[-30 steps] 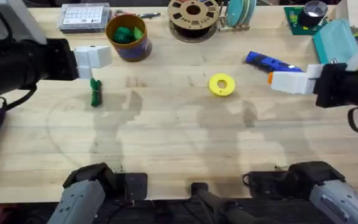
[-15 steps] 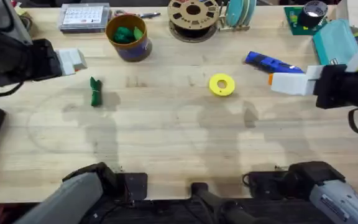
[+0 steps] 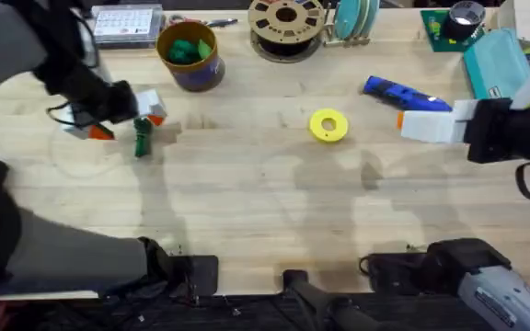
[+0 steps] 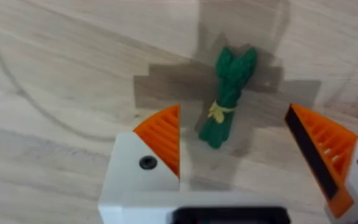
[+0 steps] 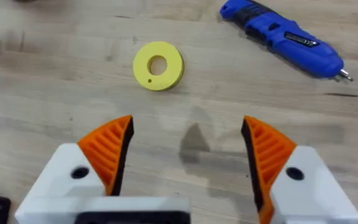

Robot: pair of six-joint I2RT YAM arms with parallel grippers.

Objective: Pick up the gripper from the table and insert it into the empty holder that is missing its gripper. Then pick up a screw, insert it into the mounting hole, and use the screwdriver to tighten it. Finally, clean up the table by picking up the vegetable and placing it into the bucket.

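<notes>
While you watch the overhead, left gripper (image 3: 125, 116) just beside the vegetable (image 3: 142, 138), bucket (image 3: 190, 55) at its 1 o'clock, your left wrist, fingers spread wide, vegetable (image 4: 227, 96) between, your right wrist, right gripper (image 5: 186, 149) gaping, screwdriver (image 5: 283, 38) at 1 o'clock.

arms: black | left hand (image 4: 232, 146): white mounts, orange ribbed pads, dark screws

1. The left gripper (image 4: 235, 155) hangs over the wooden table (image 4: 61, 74), its orange ribbed pads (image 4: 163, 137) spread wide apart
2. The vegetable (image 4: 227, 96) lies flat between the pads, just beyond their tips and nearer one of them, touching neither
3. A yellowish tie pinches its middle
</notes>
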